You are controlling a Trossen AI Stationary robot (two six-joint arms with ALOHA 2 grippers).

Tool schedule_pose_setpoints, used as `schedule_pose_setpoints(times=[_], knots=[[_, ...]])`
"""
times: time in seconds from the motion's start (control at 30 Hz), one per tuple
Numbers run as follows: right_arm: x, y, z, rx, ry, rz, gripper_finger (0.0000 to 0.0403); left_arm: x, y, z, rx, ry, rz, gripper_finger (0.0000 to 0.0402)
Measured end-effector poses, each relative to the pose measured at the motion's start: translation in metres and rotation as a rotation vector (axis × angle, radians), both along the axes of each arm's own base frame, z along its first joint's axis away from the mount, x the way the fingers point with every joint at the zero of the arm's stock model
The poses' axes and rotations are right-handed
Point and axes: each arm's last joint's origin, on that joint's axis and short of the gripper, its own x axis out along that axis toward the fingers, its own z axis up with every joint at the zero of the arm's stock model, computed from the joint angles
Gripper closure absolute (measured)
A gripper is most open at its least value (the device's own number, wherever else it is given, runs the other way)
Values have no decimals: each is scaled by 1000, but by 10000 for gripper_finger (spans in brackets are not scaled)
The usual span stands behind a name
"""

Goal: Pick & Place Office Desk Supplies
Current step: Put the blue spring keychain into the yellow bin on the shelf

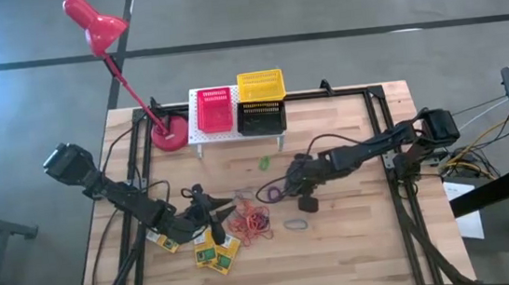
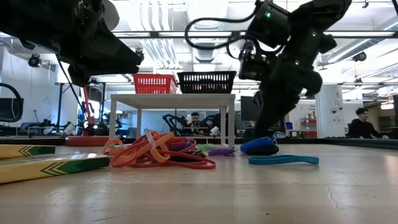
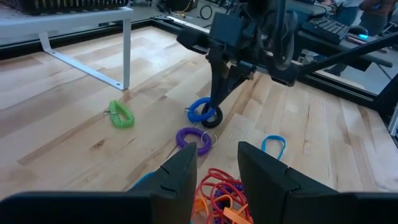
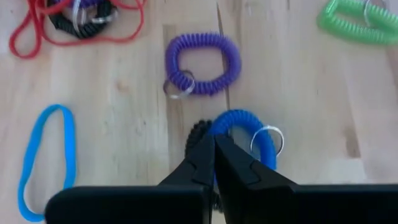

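1. The right gripper [image 4: 214,146] is down at the middle of the wooden table [image 1: 358,245], its two dark fingers pressed together on the near edge of a blue coiled-plastic ring [image 4: 245,134]. The pinch is tight, with no gap between the tips.
2. That blue ring is a stretchy spiral loop with a small metal key ring [image 4: 268,142] hooked on it. It lies partly on top of a black coiled ring [image 4: 198,132].
3. Just beside the blue ring lies a purple coiled-plastic ring [image 4: 202,62], also carrying a small metal loop. It is apart from the gripper.
4. A thin flat light-blue rubber band [image 4: 46,158] lies on the near side of the purple ring, stretched into a long oval.
5. A green coiled-plastic ring [image 3: 122,114] lies farther back, near the leg of the white perforated rack [image 1: 200,136].
6. A tangle of orange-red rubber bands [image 1: 251,223] sits left of the right gripper, with flat yellow-and-green boxes [image 1: 217,254] at the near left.
7. The left gripper [image 3: 217,168] hangs over that tangle, its fingers a narrow way apart with nothing between them.
8. A red mesh basket [image 1: 215,110], a yellow mesh basket [image 1: 259,85] and a black mesh basket [image 1: 261,117] stand on the rack at the far side, beside a red desk lamp [image 1: 98,26].
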Motion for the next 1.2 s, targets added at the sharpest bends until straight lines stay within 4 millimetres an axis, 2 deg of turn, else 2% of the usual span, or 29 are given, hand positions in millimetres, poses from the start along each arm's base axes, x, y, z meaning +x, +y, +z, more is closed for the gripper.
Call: schedule_pose_setpoints(times=[0.13,0.27,0.43,0.57,0.7,0.83,1.03,1.2], knots=[[3,-2,4,5,-16,-20,394,0,0,0,0,0,0,279],[3,-13,4,32,-11,-121,385,0,0,0,0,0,0,279],[-3,-29,-3,73,74,-252,325,0,0,0,0,0,1,279],[-4,-31,-11,84,104,-261,271,0,0,0,1,1,1,279],[-2,-30,-19,101,136,-256,247,0,1,-1,5,8,1,279],[-2,-30,-23,96,147,-257,272,0,1,-1,7,12,2,279],[-3,-29,-13,94,114,-248,374,-1,1,-2,0,11,5,279],[-4,-27,8,96,42,-231,378,-1,1,-2,-6,10,7,279]])
